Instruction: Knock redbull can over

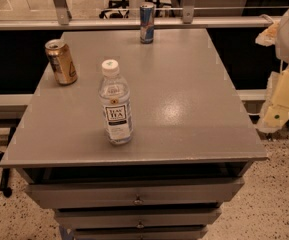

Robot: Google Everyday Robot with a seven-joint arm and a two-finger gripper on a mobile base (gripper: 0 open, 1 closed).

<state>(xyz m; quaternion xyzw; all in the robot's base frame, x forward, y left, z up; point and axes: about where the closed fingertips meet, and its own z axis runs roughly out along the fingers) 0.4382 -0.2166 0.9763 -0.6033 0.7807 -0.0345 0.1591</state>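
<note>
Currently redbull can (147, 22) stands upright at the surface's (184, 109) far edge, contents unseen. Gold can (61, 61) left, capped clear bottle (115, 104) front. End effector (279, 101) off right side, open/closed: can't tell.

My gripper (278, 106) hangs beyond the right edge of the grey table (184, 109), at about 3 o'clock from its middle, well apart from everything on top. The redbull can (147, 22) stands upright at 12 o'clock, near the far edge. A gold can (61, 62) stands at 10 o'clock by the left edge. A clear bottle (115, 104) with a white cap stands upright at 7 o'clock. Drawers (134, 194) sit below.
</note>
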